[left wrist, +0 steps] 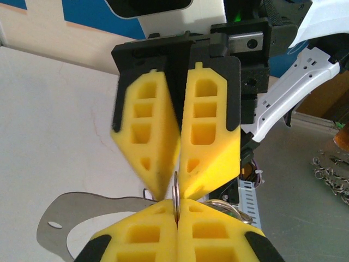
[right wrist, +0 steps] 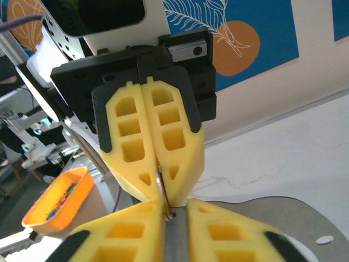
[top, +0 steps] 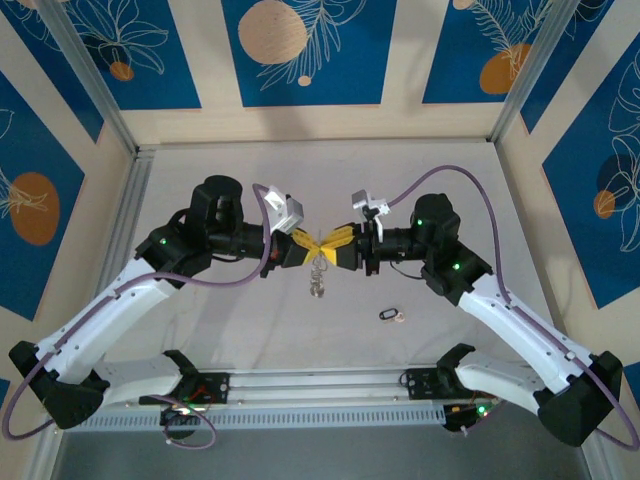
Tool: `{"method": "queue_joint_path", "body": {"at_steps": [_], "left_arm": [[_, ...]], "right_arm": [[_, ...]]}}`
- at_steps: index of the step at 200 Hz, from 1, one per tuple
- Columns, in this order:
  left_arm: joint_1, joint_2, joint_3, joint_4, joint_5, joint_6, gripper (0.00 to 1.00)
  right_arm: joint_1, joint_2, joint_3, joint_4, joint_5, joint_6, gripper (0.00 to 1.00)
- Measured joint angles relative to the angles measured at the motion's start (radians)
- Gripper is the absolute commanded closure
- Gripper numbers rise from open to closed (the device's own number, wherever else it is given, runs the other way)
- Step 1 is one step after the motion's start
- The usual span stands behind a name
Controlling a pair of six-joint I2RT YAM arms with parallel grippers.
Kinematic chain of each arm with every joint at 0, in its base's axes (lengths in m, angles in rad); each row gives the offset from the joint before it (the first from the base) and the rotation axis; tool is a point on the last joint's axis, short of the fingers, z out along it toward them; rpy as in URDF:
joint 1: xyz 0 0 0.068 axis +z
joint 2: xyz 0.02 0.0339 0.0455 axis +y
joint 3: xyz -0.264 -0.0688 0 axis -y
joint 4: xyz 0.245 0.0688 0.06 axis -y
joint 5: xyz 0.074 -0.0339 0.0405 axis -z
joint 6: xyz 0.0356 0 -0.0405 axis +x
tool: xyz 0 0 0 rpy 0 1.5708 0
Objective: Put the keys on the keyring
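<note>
2 yellow-fingered grippers meet tip to tip above the table (top: 200, 330), the left gripper (top: 307, 247) and right gripper (top: 338, 241) both pinching the keyring (top: 318, 272) hanging between them, while the keys (top: 391, 315) lie on the table to the keyring's right, nearer the arm bases.

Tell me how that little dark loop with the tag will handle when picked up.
The keys lie flat on the table and look tiny, so probably light and easily nudged aside. The thin loop likely offers little to pinch. Its whitish tag may dangle.
</note>
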Motion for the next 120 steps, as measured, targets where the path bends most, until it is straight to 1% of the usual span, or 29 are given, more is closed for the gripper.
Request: {"method": "queue_joint_path", "body": {"at_steps": [14,38,77,84,102,109,120], "left_arm": [[0.001,0.000,0.000,-0.001,-0.002,-0.001,1.00],[0.001,0.000,0.000,0.000,-0.003,-0.003,1.00],[0.008,-0.003,0.000,0.012,-0.015,-0.011,1.00],[0.008,-0.003,0.000,0.012,-0.019,-0.012,0.93],[0.006,-0.003,0.000,0.011,-0.033,-0.019,0.70],[0.005,-0.003,0.000,0.010,-0.037,-0.019,0.64],[0.004,-0.005,0.000,0.010,-0.054,-0.012,0.58]], "right_arm": [[0.002,0.000,0.001,0.000,-0.002,-0.003,1.00],[0.002,0.002,0.011,-0.019,0.002,-0.010,1.00],[0.000,0.044,0.109,-0.156,0.002,-0.040,1.00],[0.000,0.044,0.115,-0.174,0.006,-0.046,1.00],[0.002,0.042,0.126,-0.210,0.027,-0.063,1.00],[0.005,0.041,0.133,-0.228,0.040,-0.074,1.00],[0.008,0.037,0.144,-0.261,0.064,-0.094,1.00]]}}
